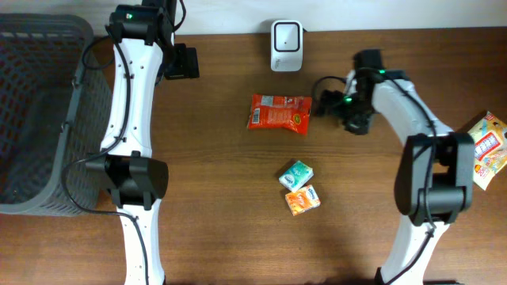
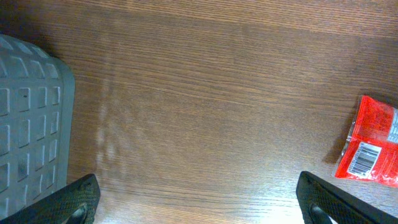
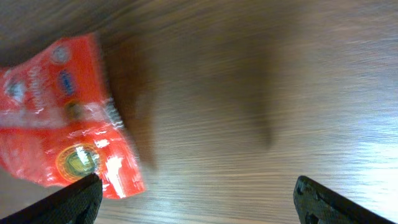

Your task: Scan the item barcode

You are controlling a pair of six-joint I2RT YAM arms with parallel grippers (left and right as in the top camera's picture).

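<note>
- I am watching the red snack packet (image 1: 279, 112) lying flat on the table (image 1: 238, 198), just on the near side of the white scanner (image 1: 286, 45) at the far edge.
- The right gripper (image 1: 333, 103) is hovering just beside the packet's right-hand short edge. Its jaws are standing wide apart with nothing between them.
- In the right wrist view the packet is sitting off to the left, outside the left finger (image 3: 78, 198) rather than in the gap.
- The left gripper (image 1: 184, 62) is waiting well apart near the grey basket (image 1: 40, 119), likewise spread and empty, so I am judging the right arm the nearer for any pick.
- The packet's long axis is running left to right across the table, in line with the right gripper's approach. I am judging that the jaws would need to shift sideways over it.
- A barcode label (image 2: 364, 158) is showing face up in the left wrist view, probably near one end of the packet, though it is too small overhead to say which.
- Two small boxes, green (image 1: 296, 174) and orange (image 1: 303, 200), are lying nearer me, apart from the packet.
</note>
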